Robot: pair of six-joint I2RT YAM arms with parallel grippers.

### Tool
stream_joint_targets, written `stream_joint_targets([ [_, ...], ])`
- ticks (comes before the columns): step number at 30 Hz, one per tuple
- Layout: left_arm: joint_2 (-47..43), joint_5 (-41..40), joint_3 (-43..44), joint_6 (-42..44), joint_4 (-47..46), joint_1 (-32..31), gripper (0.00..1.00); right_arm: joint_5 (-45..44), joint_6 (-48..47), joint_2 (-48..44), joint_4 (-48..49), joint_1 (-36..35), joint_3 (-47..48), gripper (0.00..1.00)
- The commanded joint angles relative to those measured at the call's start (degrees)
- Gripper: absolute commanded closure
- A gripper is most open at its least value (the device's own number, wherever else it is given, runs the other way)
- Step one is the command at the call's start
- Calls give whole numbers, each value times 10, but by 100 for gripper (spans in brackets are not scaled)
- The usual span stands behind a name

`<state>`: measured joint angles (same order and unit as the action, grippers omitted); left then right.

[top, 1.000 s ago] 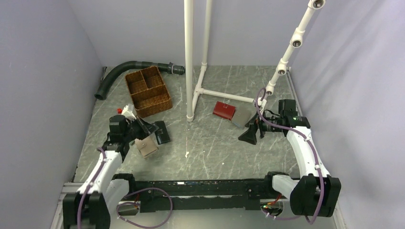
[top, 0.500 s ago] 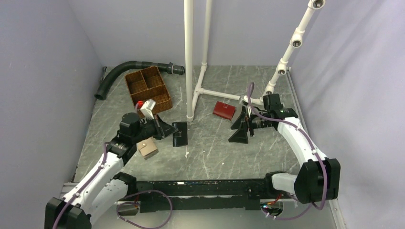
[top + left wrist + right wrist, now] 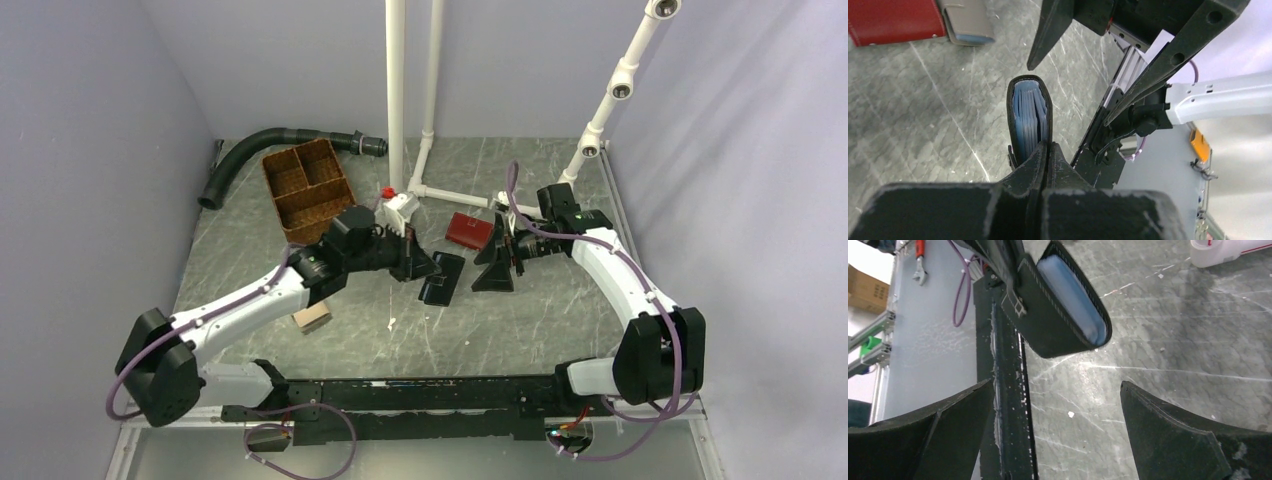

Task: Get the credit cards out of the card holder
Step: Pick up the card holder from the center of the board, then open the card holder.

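Two robot arms meet over the middle of a grey marbled table [image 3: 560, 320]. The left gripper [image 3: 1044, 147] has its fingers pressed together on one end of the single black card holder [image 3: 1029, 115]. The holder is folded shut, with its rounded spine pointing away from the fingers toward the other arm. Pale blue leaves show edge-on between the two black covers, and no separate card can be told apart among them.

The right gripper [image 3: 493, 262] faces the holder with both fingers spread wide. The right wrist view shows the holder just ahead of the gap, not between the fingers and touching neither.

Three other wallets are in view. One red wallet [image 3: 468, 230] lies just behind the right gripper. One grey wallet [image 3: 968, 20] lies beside the red one, seen only from the left wrist. One beige wallet [image 3: 312, 318] lies under the left forearm, well apart from the other two.

At the back left stands one brown divided wicker basket [image 3: 310, 185], near one curved black hose [image 3: 250, 150]. Two upright white pipes [image 3: 396, 100] rise at the centre back.
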<state>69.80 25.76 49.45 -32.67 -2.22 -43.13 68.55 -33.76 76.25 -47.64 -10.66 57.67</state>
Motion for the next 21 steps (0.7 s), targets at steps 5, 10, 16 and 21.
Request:
stream_joint_targets([
  [5, 57, -5, 80, 81, 10, -52, 100, -66, -189, -14, -110, -2, 41, 0],
  [10, 69, 4, 95, 96, 19, -69, 100, -62, -296, -1, -162, -16, 63, 1],
  [16, 74, 17, 102, 107, 21, -78, 100, -86, -314, 21, -154, -30, 96, 1],
  [21, 69, 21, 97, 108, 13, -85, 100, -88, -315, 37, -147, -40, 114, 2],
])
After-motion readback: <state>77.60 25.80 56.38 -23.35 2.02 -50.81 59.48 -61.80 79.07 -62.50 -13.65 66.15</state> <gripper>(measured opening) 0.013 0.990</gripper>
